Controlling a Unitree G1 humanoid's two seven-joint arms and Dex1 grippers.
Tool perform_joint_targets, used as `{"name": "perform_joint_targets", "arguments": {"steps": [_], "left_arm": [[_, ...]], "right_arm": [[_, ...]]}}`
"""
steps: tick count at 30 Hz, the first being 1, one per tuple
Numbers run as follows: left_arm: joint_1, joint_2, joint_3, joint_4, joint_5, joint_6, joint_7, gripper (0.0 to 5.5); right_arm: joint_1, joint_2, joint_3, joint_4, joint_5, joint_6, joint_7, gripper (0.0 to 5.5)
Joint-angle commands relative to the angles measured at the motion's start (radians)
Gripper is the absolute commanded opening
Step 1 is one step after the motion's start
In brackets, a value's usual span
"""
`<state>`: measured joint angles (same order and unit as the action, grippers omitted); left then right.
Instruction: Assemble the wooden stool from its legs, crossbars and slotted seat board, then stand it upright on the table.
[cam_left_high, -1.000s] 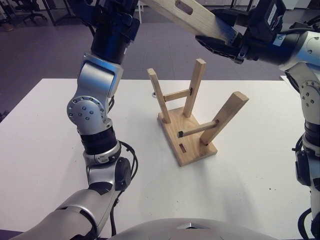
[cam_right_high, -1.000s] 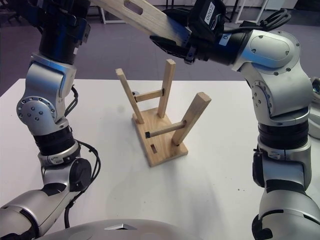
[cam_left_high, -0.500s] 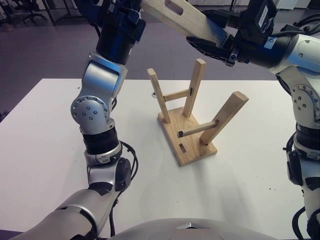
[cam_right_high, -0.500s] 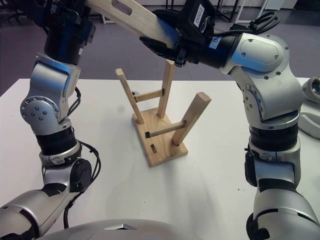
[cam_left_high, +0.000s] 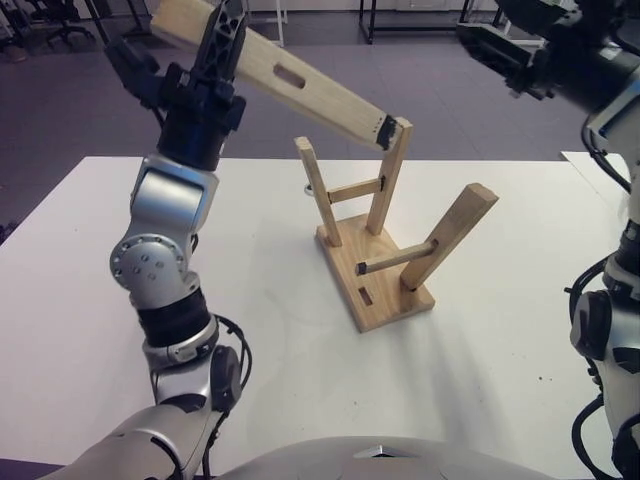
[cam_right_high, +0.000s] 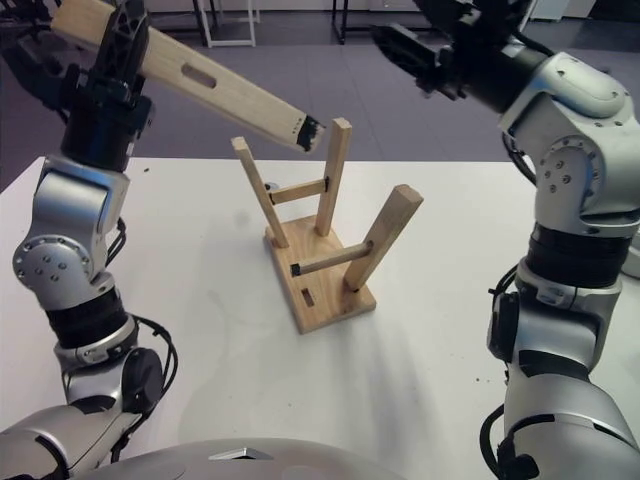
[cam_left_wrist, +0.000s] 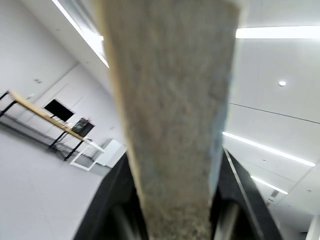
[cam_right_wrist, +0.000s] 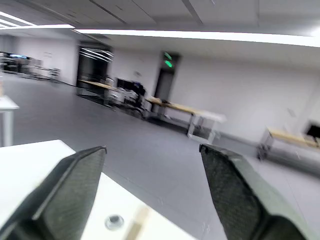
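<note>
The slotted seat board (cam_left_high: 388, 300) lies flat on the white table (cam_left_high: 90, 260) with three legs standing up from it: two at the back (cam_left_high: 318, 190) (cam_left_high: 388, 175) and one at the front right (cam_left_high: 452, 232). A crossbar joins the back two; the front right leg's crossbar has a free end. My left gripper (cam_left_high: 215, 60) is shut on a fourth, loose leg (cam_left_high: 300, 85), held high and slanting down; its dark-tipped low end sits beside the top of the back right leg. That loose leg (cam_left_wrist: 170, 125) runs between my fingers in the left wrist view. My right gripper (cam_left_high: 500, 50) hangs open and empty, high at the back right, its jaws wide (cam_right_wrist: 152, 150).
A small round metal piece (cam_right_wrist: 114, 220) lies on the table behind the stool. Bare tabletop stretches to the left and in front of the seat board. Beyond the far table edge is open floor.
My right gripper has let go of the loose leg and drawn away up and to the right. My left arm has swung the leg down to the back right leg's top.
</note>
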<state>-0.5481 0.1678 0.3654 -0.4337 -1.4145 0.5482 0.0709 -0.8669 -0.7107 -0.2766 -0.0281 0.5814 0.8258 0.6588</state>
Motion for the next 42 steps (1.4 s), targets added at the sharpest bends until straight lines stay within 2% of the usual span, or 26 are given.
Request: {"name": "perform_joint_targets", "arguments": {"steps": [1, 3, 7, 10, 14, 24, 28, 32, 35, 37, 42], "left_arm": [[0.17, 0.072, 0.012, -0.119, -0.001, 0.031, 0.053, 1.02], [0.295, 0.1, -0.002, -0.189, 0.068, 0.034, 0.062, 1.02], [0.588, 0.038, -0.021, -0.302, 0.136, -0.002, 0.11, 1.02], [0.675, -0.012, -0.105, -0.321, 0.237, -0.021, 0.147, 1.02], [0.758, -0.075, -0.186, -0.341, 0.332, -0.06, 0.165, 1.02], [0.789, -0.069, -0.254, -0.299, 0.499, -0.075, 0.153, 1.02], [0.732, 0.038, -0.273, -0.357, 0.582, 0.046, 0.211, 1.02], [0.657, 0.099, -0.245, -0.435, 0.497, 0.185, 0.305, 1.02], [0.677, 0.109, -0.226, -0.397, 0.497, 0.226, 0.319, 1.02], [0.692, 0.099, -0.276, -0.365, 0.572, 0.227, 0.319, 1.02], [0.707, 0.053, -0.485, -0.351, 0.771, 0.205, 0.338, 1.02]], "right_arm": [[0.226, -0.019, 0.028, 0.053, -0.018, 0.007, 0.066, 3.47], [0.343, 0.003, 0.018, 0.039, -0.024, 0.002, 0.046, 3.47], [0.508, 0.071, -0.042, -0.084, 0.026, 0.047, -0.021, 3.47], [0.57, 0.132, -0.071, -0.228, 0.109, 0.123, -0.087, 3.47], [0.626, 0.191, -0.052, -0.355, 0.179, 0.18, -0.146, 3.47], [0.705, 0.25, 0.043, -0.513, 0.286, 0.212, -0.182, 3.47], [0.707, 0.235, 0.046, -0.493, 0.261, 0.18, -0.199, 3.47], [0.696, 0.228, 0.052, -0.47, 0.232, 0.145, -0.211, 3.47], [0.691, 0.233, 0.059, -0.459, 0.21, 0.118, -0.221, 3.47], [0.677, 0.24, 0.073, -0.453, 0.199, 0.104, -0.225, 3.47], [0.667, 0.255, 0.089, -0.462, 0.195, 0.093, -0.243, 3.47]]}}
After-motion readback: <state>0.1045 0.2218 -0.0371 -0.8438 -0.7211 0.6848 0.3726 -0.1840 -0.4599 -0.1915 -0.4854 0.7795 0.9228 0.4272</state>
